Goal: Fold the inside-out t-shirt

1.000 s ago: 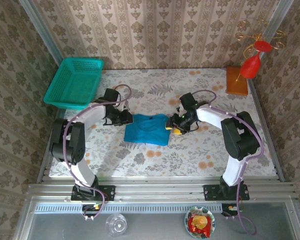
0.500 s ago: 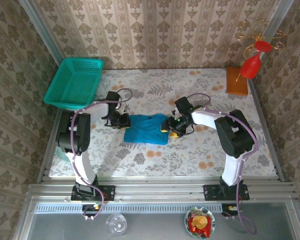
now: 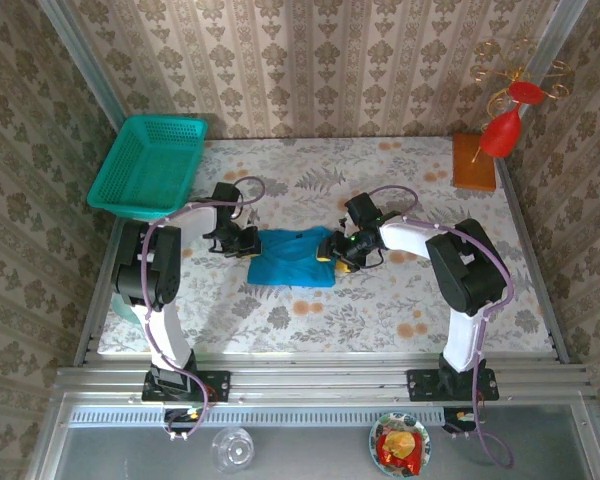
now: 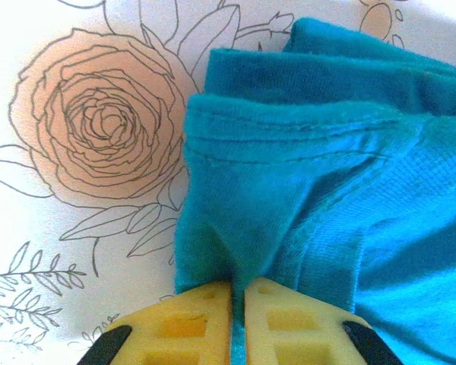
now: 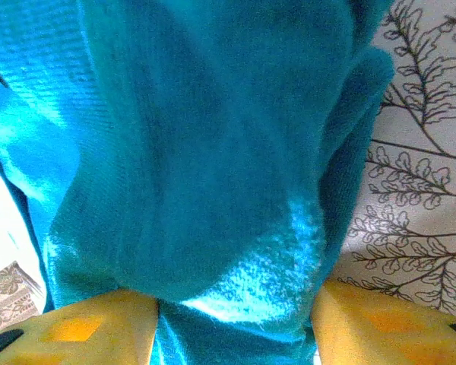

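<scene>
The inside-out t-shirt [image 3: 292,260] lies as a compact bright blue bundle at the middle of the table. My left gripper [image 3: 250,241] is at its left edge. In the left wrist view the yellow fingers [image 4: 175,327] are shut on a thin pinch of the t-shirt [image 4: 304,167], whose hems lie stacked on the floral cloth. My right gripper [image 3: 330,250] is at the shirt's right edge. In the right wrist view my right gripper [image 5: 235,327] stands open, its yellow fingers [image 5: 91,327] wide apart with a thick bulge of the t-shirt [image 5: 197,152] between them.
A teal mesh basket [image 3: 150,165] sits tilted at the table's back left corner. An orange block [image 3: 474,162] lies at the back right under a red hanging ornament [image 3: 505,125]. The floral tablecloth [image 3: 400,300] is bare in front of the shirt.
The right gripper has slid left onto the shirt's right edge. The left gripper has closed on the left edge, and the left arm's elbow has swung in.
</scene>
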